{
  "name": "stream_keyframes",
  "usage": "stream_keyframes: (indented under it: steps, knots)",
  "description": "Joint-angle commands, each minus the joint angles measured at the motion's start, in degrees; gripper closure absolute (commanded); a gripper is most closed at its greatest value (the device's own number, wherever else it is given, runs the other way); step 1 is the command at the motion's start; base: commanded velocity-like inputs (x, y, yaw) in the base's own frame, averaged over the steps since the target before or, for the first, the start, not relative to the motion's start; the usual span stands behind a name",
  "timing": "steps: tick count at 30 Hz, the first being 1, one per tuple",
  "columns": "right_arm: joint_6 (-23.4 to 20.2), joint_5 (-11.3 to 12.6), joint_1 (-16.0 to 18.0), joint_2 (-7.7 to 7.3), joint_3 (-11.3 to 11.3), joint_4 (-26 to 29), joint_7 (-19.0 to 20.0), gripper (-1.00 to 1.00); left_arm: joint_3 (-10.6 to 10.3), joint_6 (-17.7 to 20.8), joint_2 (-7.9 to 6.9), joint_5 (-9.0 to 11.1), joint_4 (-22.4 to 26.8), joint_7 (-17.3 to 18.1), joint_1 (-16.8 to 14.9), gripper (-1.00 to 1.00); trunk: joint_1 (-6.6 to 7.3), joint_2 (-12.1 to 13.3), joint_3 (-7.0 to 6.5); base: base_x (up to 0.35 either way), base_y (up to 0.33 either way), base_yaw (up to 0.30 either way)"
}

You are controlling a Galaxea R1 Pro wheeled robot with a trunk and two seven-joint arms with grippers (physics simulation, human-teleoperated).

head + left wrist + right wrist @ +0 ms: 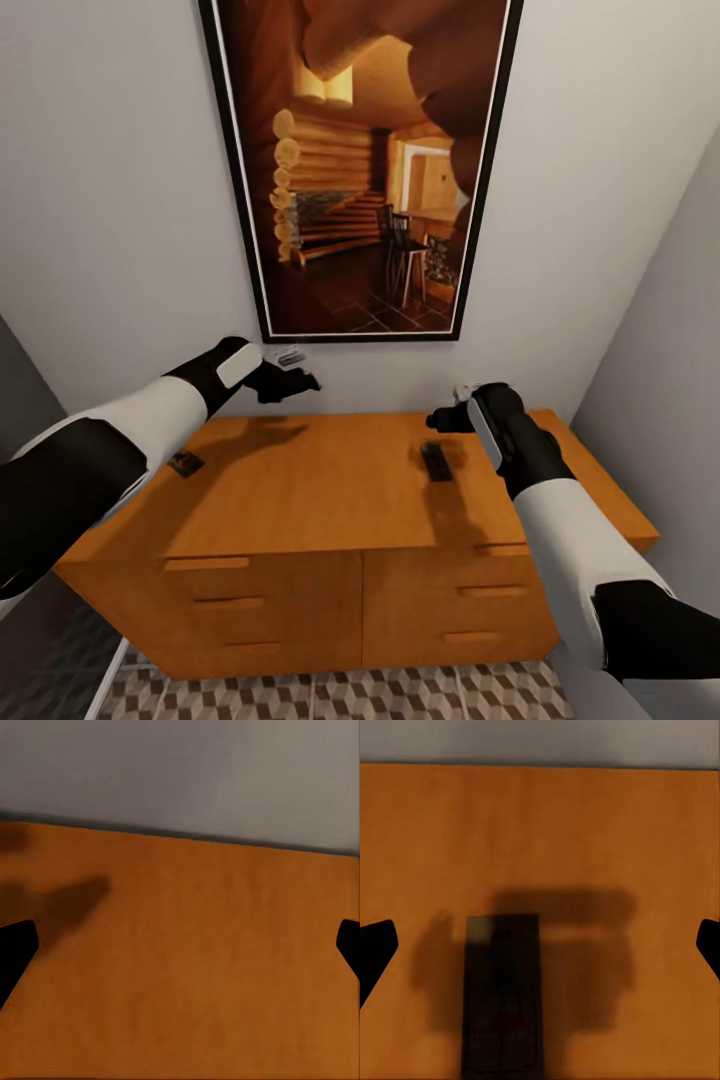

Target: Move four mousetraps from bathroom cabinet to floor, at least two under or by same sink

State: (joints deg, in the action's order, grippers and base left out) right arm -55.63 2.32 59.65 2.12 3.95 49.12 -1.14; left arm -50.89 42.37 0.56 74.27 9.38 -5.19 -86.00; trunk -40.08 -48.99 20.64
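Observation:
The orange-brown cabinet (320, 490) stands against the wall, and two mousetraps lie on its top. One mousetrap (437, 460) is a small dark board just below my right gripper (438, 420). The right wrist view has this mousetrap (502, 997) lying on the wood under the gripper (540, 949), whose fingertips (375, 945) are spread wide, so it is open. Another mousetrap (185, 463) rests near the cabinet's left edge, beside my left forearm. My left gripper (303, 381) hovers over the back left of the top, open over bare wood (187, 967).
A large black-framed picture (360, 170) hangs on the wall above the cabinet. A grey side wall (660, 350) closes in on the right. Cube-patterned bathroom floor tiles (330, 695) show at the foot of the drawer fronts (260, 610).

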Motion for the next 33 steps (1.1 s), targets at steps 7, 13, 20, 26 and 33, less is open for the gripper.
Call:
stream_keyframes:
  steps: [7, 13, 20, 26, 33]
  knots:
    - [-0.4, 0.2, 0.0, 0.05, 0.2, -4.3, -0.3, -1.0, -0.3, 0.2, -0.16, 0.6, -1.2, -0.5, 1.4, -1.0, -0.01, -0.1, 0.07, 0.017, 0.0, 0.0]
    - [-0.6, 0.3, -0.1, 0.3, 2.4, -7.9, -0.3, -1.0, -0.3, 0.3, -0.14, 0.6, -1.4, -0.5, 2.7, -1.0, -0.01, -0.1, 0.07, 0.004, 0.0, 0.0]
    - [-0.9, 0.3, -0.1, 1.58, 4.8, -10.5, -0.4, -1.0, -0.3, 0.4, -0.16, 0.7, -1.5, -0.5, 3.8, -1.0, -0.01, -0.1, 0.07, 0.0, 0.0, 0.0]
    - [-0.9, 0.3, -0.1, 2.6, 5.4, -12.1, -0.4, -1.0, -0.4, 0.5, -0.2, 0.7, -1.5, -0.5, 4.3, -1.0, -0.01, -0.1, 0.07, 0.0, 0.0, 0.0]
    - [-0.7, 0.5, -0.1, 2.83, 5.5, -12.5, -0.2, -1.0, -0.4, 0.6, -0.2, 0.7, -1.6, -0.5, 4.5, -1.0, -0.01, -0.1, 0.07, 0.0, 0.0, 0.0]
